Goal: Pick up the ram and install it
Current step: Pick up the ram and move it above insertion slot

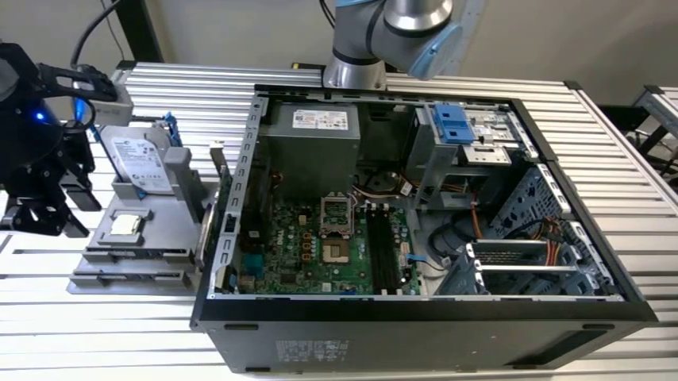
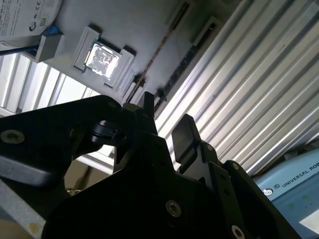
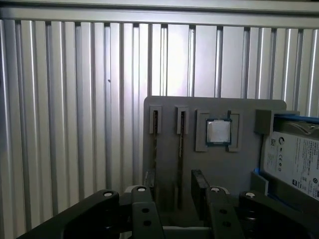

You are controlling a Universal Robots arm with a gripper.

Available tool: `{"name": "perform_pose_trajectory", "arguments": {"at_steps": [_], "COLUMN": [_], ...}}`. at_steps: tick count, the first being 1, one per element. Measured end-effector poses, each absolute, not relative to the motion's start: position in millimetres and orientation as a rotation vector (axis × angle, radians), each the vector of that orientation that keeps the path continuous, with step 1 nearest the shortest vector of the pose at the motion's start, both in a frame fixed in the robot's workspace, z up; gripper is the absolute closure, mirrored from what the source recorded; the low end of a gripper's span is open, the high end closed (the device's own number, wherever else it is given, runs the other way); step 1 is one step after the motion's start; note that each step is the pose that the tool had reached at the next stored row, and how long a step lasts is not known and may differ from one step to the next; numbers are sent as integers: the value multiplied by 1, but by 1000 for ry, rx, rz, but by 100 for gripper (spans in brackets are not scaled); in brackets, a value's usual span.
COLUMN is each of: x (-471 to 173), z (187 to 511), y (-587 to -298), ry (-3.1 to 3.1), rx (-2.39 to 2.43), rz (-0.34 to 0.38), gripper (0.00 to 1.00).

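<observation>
The ram (image 3: 181, 149) shows as a thin dark strip standing on edge in a narrow slot of the grey holder (image 3: 169, 107). In the second wrist view the ram (image 2: 160, 49) is a thin brownish line across the same holder (image 2: 134, 25). My black gripper (image 1: 48, 222) hangs at the exterior view's left, beside the holder (image 1: 127, 262) and above the ribbed table. Both wrist views show the gripper (image 3: 172, 199) (image 2: 164, 124) open, with nothing between the fingers (image 3: 199, 191). It is a short way off the slots and touches nothing.
The holder also carries a silver hard drive (image 1: 138, 159) and a small square CPU (image 1: 125, 225). An open computer case (image 1: 424, 309) lies at the exterior view's right of it, its green motherboard (image 1: 307, 254) showing long memory slots (image 1: 383, 246). The arm's base (image 1: 355, 71) stands behind the case.
</observation>
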State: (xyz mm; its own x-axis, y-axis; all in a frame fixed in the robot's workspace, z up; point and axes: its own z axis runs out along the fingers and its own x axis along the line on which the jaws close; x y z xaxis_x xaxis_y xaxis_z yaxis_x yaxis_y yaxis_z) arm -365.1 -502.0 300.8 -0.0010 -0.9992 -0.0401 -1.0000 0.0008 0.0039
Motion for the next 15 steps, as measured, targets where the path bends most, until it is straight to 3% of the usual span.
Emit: {"name": "perform_pose_trajectory", "arguments": {"at_steps": [15], "x": [-365], "z": [278], "y": [-503], "ry": [2205], "rx": [-2201], "rz": [48], "gripper": [0]}}
